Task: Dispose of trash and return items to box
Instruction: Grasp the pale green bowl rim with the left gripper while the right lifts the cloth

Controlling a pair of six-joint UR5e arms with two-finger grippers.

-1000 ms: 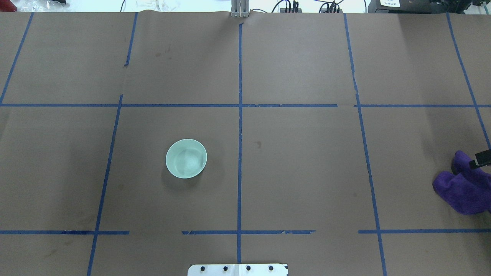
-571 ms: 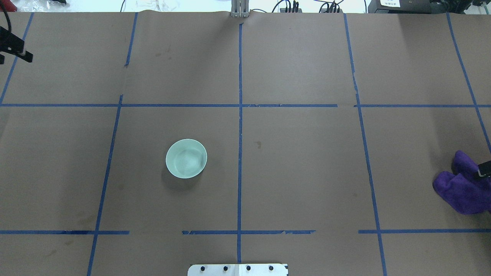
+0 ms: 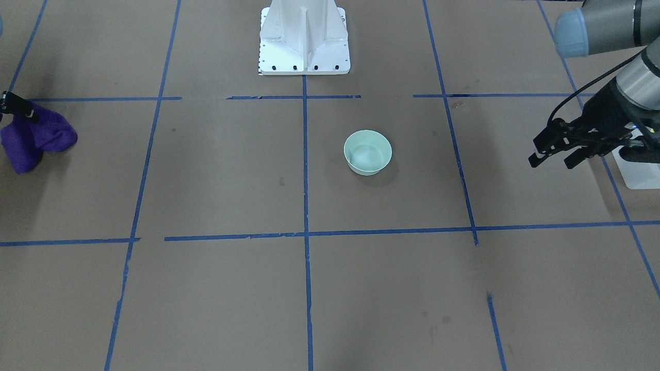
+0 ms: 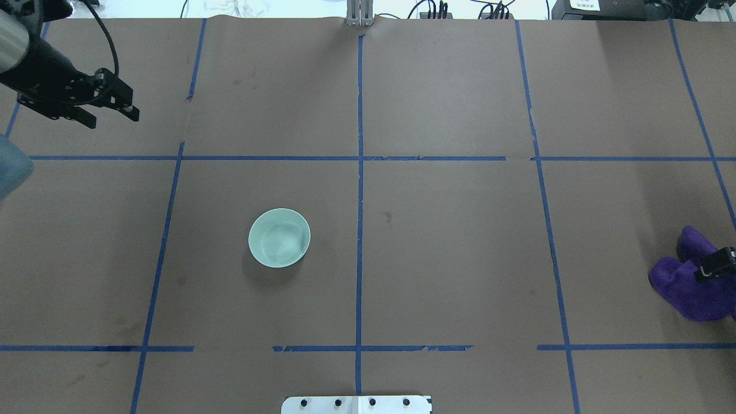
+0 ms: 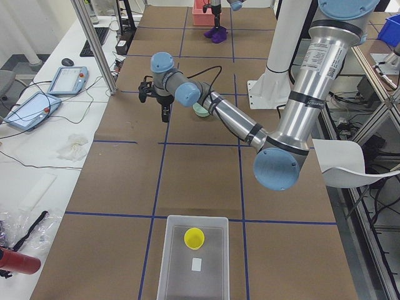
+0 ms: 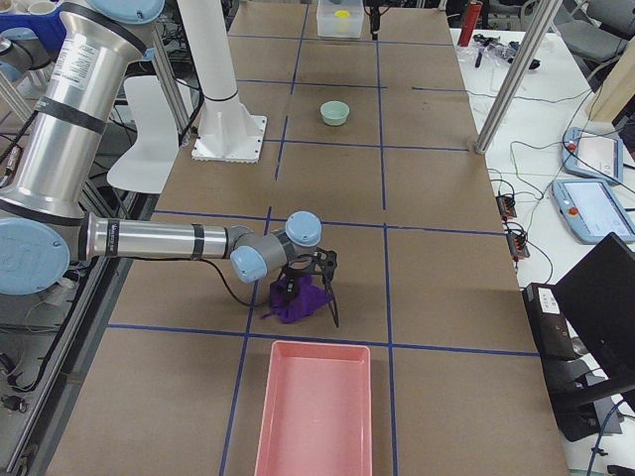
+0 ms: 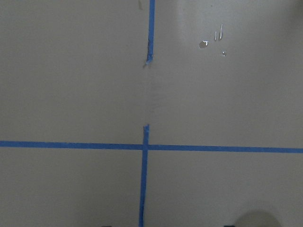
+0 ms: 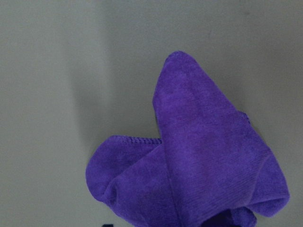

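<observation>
The yellow cup (image 5: pixel 194 238) is seen standing upright, mouth up, inside the box (image 5: pixel 215 278), a frosted bin set at the tabletop's (image 4: pixel 460 241) end on the robot's left. The left tool (image 4: pixel 109 112) is held well apart from the cup, above bare brown paper and blue tape lines. Its fingers are spread with nothing between them, so it is released. A mint-green bowl (image 4: pixel 279 237) is placed nearer the middle, apart from both tools.

The cup is shown only in the two side views. The overhead view is cut off short of the box, and in the front-facing view only a corner of the box is caught at the edge, behind the left tool. A small white piece lying flat in the box beside the cup can be made out in the exterior left view alone.

The right tool (image 4: pixel 715 265) is found at the opposite end, directly over a crumpled purple cloth (image 4: pixel 687 284). It is seen to be spread in the exterior right view, though only a sliver of it is caught overhead and in front. A pink tray (image 6: pixel 313 416) near the cloth is shown plainly in the exterior right view.
</observation>
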